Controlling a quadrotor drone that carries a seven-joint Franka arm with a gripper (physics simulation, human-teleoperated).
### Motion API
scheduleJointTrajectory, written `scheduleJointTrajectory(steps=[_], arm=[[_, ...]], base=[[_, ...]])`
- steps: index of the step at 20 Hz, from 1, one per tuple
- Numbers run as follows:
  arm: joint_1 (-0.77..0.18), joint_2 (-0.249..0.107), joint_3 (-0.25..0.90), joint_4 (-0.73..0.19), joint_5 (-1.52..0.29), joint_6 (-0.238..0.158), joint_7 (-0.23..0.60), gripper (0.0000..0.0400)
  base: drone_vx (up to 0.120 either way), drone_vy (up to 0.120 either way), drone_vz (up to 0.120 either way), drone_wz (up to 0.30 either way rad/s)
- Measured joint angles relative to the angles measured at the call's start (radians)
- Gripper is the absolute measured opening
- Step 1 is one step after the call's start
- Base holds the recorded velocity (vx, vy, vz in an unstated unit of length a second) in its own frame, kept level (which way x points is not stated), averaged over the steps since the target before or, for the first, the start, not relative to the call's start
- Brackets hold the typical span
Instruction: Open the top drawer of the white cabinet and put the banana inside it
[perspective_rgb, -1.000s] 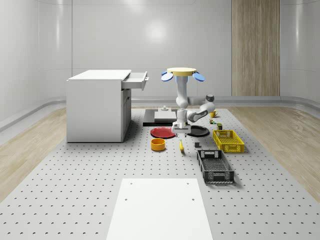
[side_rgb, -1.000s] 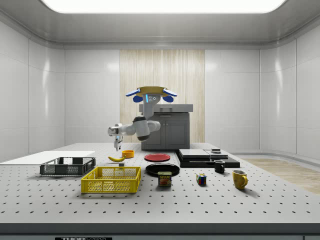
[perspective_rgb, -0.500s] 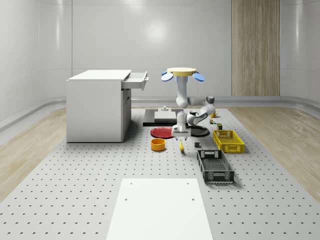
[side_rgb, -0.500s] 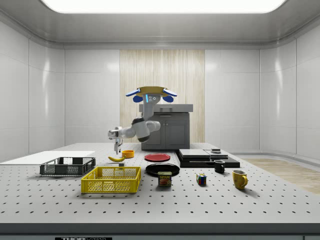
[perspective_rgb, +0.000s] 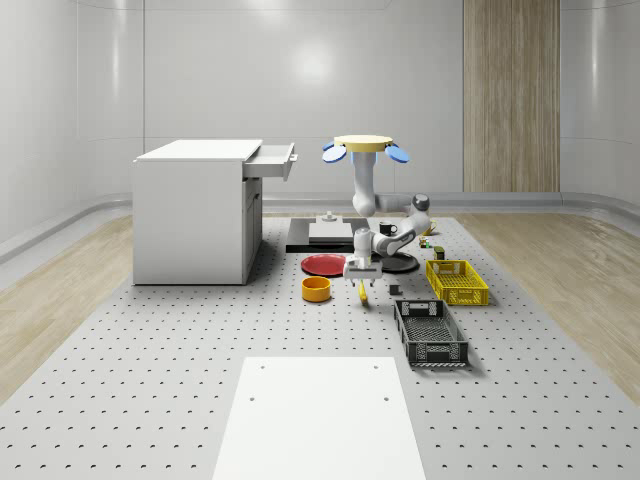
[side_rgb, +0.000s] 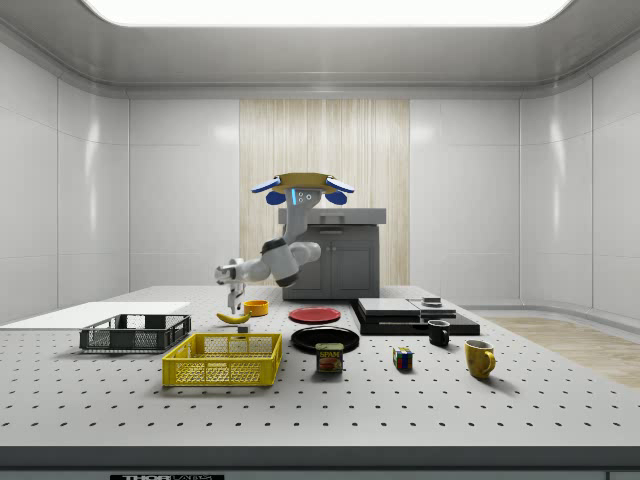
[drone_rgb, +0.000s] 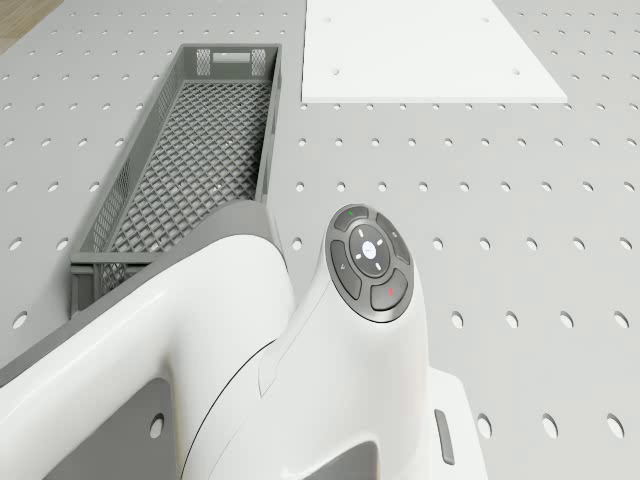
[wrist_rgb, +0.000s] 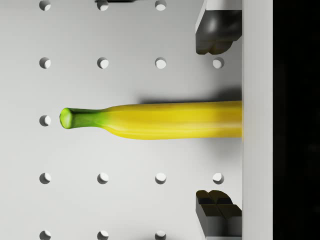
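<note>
The banana (perspective_rgb: 362, 291) lies on the perforated table between an orange bowl and a grey crate; it also shows low in the side view (side_rgb: 233, 317). My gripper (perspective_rgb: 361, 274) hangs just above it, pointing straight down, open. In the wrist view the banana (wrist_rgb: 155, 120) lies across the gap between the dark fingertips (wrist_rgb: 214, 35), which stand apart from it on either side. The drone (perspective_rgb: 364, 145) hovers over the plates, to the whole-scene view's right of the white cabinet (perspective_rgb: 195, 215). The cabinet's top drawer (perspective_rgb: 272, 160) stands pulled out.
Around the banana are the orange bowl (perspective_rgb: 316, 289), a red plate (perspective_rgb: 325, 264), a black plate (perspective_rgb: 400, 262), a yellow basket (perspective_rgb: 456, 281) and the grey crate (perspective_rgb: 430, 333). A white board (perspective_rgb: 315, 415) lies at the table's front. A flat black tray (perspective_rgb: 318, 238) sits behind.
The arm has folded down and the gripper has dropped closer to the banana. The drone holds its place, and the banana has not moved.
</note>
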Motion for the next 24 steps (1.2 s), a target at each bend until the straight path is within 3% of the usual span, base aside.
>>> scheduleJointTrajectory(steps=[24], arm=[[0.07,0.05,0.054,0.105,0.056,0.017,0.016,0.04]], base=[[0.0,0.0,0.0,0.0]])
